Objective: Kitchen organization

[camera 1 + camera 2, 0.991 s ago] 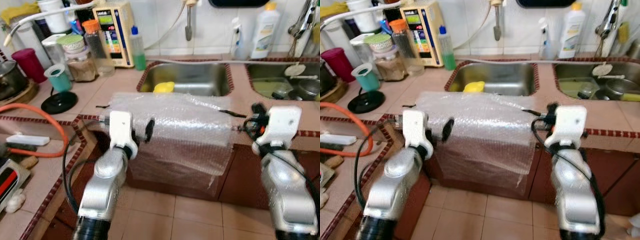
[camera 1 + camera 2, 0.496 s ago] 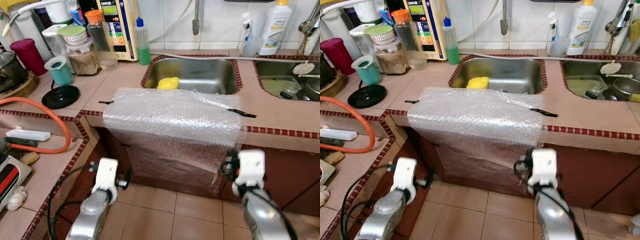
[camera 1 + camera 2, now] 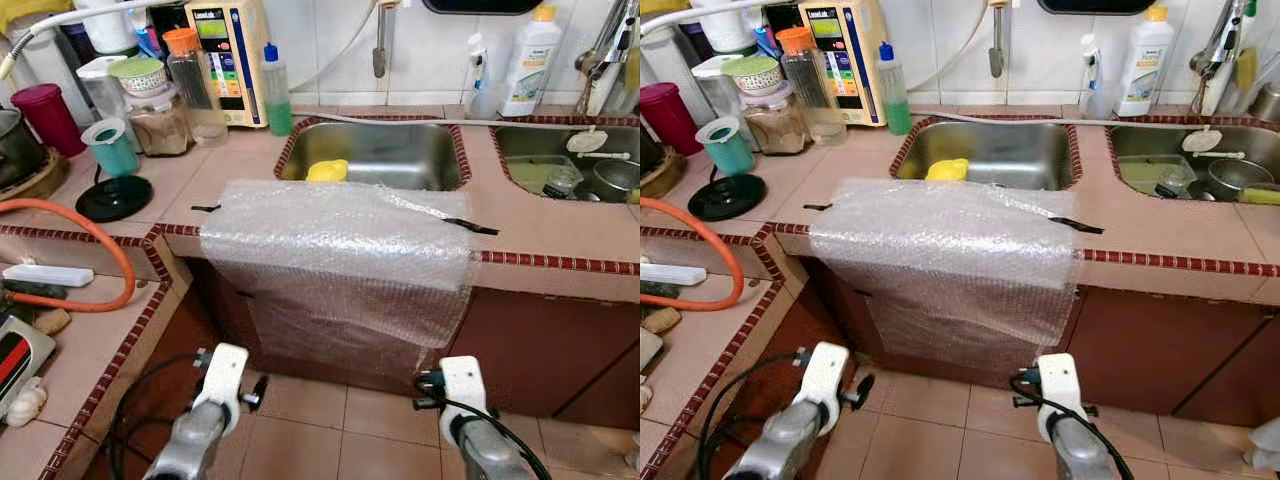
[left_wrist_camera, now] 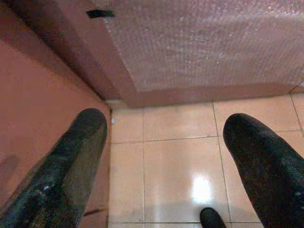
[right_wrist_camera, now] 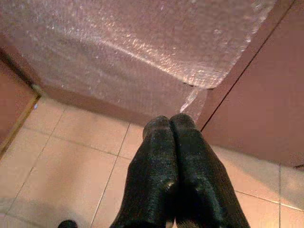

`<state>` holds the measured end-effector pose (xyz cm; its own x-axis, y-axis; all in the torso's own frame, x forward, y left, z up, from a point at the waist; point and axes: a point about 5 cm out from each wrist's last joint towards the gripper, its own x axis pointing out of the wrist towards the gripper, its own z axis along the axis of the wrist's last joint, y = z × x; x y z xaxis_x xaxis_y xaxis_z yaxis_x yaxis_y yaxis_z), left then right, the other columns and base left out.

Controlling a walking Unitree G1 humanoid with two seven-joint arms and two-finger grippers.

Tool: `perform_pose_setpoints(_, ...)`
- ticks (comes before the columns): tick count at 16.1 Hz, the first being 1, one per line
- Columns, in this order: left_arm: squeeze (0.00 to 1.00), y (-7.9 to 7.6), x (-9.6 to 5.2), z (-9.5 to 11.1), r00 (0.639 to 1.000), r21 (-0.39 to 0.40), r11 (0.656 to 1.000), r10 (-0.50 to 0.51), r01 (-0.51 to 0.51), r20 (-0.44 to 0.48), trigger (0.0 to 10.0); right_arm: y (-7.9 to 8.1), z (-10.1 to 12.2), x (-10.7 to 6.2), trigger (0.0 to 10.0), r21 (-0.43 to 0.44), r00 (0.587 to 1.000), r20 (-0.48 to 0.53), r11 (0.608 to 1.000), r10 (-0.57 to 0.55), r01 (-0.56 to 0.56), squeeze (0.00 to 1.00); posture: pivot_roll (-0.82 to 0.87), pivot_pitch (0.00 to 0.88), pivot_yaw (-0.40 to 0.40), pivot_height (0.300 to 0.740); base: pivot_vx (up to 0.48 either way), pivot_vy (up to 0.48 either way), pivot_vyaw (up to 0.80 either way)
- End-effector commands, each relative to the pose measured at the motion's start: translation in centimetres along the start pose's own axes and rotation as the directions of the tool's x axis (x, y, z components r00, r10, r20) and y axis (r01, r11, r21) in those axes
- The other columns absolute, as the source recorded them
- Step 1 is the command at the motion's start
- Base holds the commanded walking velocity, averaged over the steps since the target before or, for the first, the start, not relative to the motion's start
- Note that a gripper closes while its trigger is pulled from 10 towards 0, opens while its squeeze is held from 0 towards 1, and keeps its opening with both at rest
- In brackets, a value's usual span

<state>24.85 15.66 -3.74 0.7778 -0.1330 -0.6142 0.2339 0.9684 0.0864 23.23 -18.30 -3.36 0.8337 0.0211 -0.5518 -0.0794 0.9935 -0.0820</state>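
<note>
Nearest to me, both arms have dropped well below the surface edge, where a second ago they were raised level with the bubble wrap. My left tool (image 4: 161, 156) hangs low over the tiled floor (image 4: 180, 156) with its two black fingers spread wide and nothing between them. My right tool (image 5: 170, 124) hangs on the other side, its fingers pressed together and holding nothing, pointing toward the lower right corner of the sheet without touching it. Just beyond, the bubble wrap (image 3: 335, 255) lies draped over the front edge of the tiled surface (image 3: 560, 235), its upper part flat on top and its lower part hanging down in front of the brown cabinet (image 3: 560, 340). A strip of black tape (image 3: 470, 226) holds it on the right and another (image 3: 205, 208) on the left. I judge that the sheet is now fixed and released, so this step looks done and my arms are free for the next item. Behind the sheet is a steel sink (image 3: 385, 155) with a yellow sponge (image 3: 327, 171) at its near corner. Farther left stand a teal cup (image 3: 110, 148), jars and a green bottle (image 3: 277, 92). At the back right is a white bottle (image 3: 528, 62) beside a second sink (image 3: 570, 170) holding dishes.
</note>
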Motion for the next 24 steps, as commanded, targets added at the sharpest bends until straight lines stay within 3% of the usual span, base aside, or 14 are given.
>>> perform_pose_setpoints(1,0.0,-0.6,-0.1,-1.4,0.996,0.046,0.997,-0.053,0.056,-0.072,10.0,-0.3,-1.1,0.1,10.0,0.014,0.998,-0.059,1.0,-0.021,0.022,0.0,-0.06,0.0,0.105,0.74,0.0,0.0,0.0)
perform_pose_setpoints(6,0.0,-1.2,-1.1,-5.4,0.961,0.143,0.983,-0.075,0.116,-0.266,10.0,-0.2,-4.4,-0.4,10.0,0.024,0.974,-0.224,0.999,-0.02,0.026,0.0,-0.07,0.0,0.111,0.74,0.0,0.0,0.0)
perform_pose_setpoints(8,0.0,-1.3,-1.5,-6.5,0.941,0.177,0.973,-0.084,0.149,-0.328,10.0,0.0,-6.6,-1.4,10.0,-0.055,0.948,-0.319,0.998,-0.012,-0.006,0.0,-0.06,0.0,0.096,0.74,0.0,0.0,0.0)
perform_pose_setpoints(13,0.0,-2.8,-0.9,-5.3,0.94,0.165,0.968,-0.128,0.188,-0.315,10.0,-0.1,-7.3,-1.8,10.0,-0.086,0.937,-0.35,0.995,0.009,-0.041,0.0,-0.06,0.0,0.091,0.74,0.0,0.0,-0.6)
perform_pose_setpoints(15,0.0,-4.3,-0.5,-4.6,0.941,0.169,0.963,-0.154,0.211,-0.302,10.0,-0.1,-7.3,-1.8,10.0,-0.101,0.936,-0.352,0.994,0.012,-0.05,0.0,-0.05,0.0,0.088,0.74,0.0,0.0,-0.8)
perform_pose_setpoints(18,0.0,-6.5,-0.9,-5.5,0.934,0.157,0.96,-0.173,0.23,-0.314,10.0,0.5,-7.1,-1.6,10.0,-0.107,0.938,-0.345,0.991,0.043,-0.085,0.0,-0.05,0.0,0.086,0.74,0.0,-0.092,-0.53)
perform_pose_setpoints(22,0.0,-7.8,-0.7,-5.0,0.931,0.154,0.958,-0.186,0.244,-0.315,10.0,1.0,-7.3,-1.6,10.0,-0.116,0.934,-0.352,0.988,0.059,-0.106,0.0,-0.05,0.0,0.092,0.74,0.0,-0.281,0.0)
perform_pose_setpoints(24,0.0,-7.1,-0.8,-5.1,0.931,0.155,0.957,-0.186,0.244,-0.314,10.0,0.8,-7.6,-1.9,10.0,-0.124,0.931,-0.361,0.987,0.051,-0.102,0.0,-0.05,0.0,0.092,0.74,0.0,-0.296,0.0)
